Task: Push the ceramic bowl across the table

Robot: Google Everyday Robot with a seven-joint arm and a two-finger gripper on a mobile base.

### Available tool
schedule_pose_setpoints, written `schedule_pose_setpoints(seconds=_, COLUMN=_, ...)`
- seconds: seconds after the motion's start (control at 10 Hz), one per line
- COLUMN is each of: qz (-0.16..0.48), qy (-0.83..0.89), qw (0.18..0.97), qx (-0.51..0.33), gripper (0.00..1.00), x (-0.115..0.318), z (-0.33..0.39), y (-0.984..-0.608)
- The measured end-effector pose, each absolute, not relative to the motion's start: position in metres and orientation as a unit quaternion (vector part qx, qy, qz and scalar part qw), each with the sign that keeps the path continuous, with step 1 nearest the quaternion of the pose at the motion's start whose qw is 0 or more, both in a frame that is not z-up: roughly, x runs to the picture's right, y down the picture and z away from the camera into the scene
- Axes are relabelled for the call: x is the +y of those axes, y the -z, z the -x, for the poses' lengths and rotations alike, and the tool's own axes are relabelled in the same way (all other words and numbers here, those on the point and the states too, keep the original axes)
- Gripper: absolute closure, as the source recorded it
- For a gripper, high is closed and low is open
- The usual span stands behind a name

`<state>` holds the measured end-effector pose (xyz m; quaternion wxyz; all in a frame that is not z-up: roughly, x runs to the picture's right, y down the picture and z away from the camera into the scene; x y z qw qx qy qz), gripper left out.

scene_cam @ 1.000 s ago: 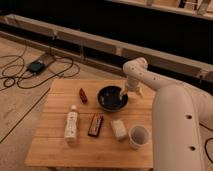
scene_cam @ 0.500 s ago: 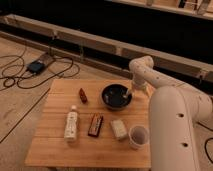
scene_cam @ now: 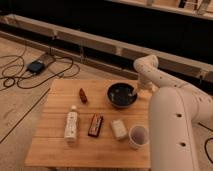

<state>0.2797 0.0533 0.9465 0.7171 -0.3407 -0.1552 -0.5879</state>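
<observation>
Four small things sit in a row on the near half of the table (scene_cam: 85, 154). Taken from the table's middle, a white cup (scene_cam: 138, 136) stands at 4 o'clock near the right edge. A pale rectangular block (scene_cam: 119, 129) is just beside the cup, at its 10 o'clock. A dark brown flat packet (scene_cam: 95, 125) lies at 6 o'clock, and a white bottle (scene_cam: 71, 125) is at 8 o'clock with its cap toward 12 o'clock. The robot's thick white arm (scene_cam: 175, 125) fills the near right corner of the view and covers the table's right edge beside the cup.

Farther back, a small reddish-brown object (scene_cam: 83, 95) lies at 11 o'clock. The ceramic bowl (scene_cam: 120, 95) rests upright at 1 o'clock, close to the far edge and well apart from the cup. The arm bends down from its elbow to bring the tool (scene_cam: 133, 93) to the bowl's rim at 3 o'clock, touching or just inside it. The tool is wide open, but whether it has hold of anything cannot be told.

Beyond the table, at 10 o'clock on the floor, dark cables (scene_cam: 15, 80) loop around a small blue device (scene_cam: 37, 66), and a long pale rail (scene_cam: 90, 42) runs along the dark wall
</observation>
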Motion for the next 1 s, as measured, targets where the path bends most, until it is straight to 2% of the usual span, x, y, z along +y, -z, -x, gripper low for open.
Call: schedule_pose_setpoints(seconds=1.0, qz=0.387, qy=0.557, qw=0.72, qx=-0.146, gripper=0.2, x=0.068, z=-0.345, y=-0.928)
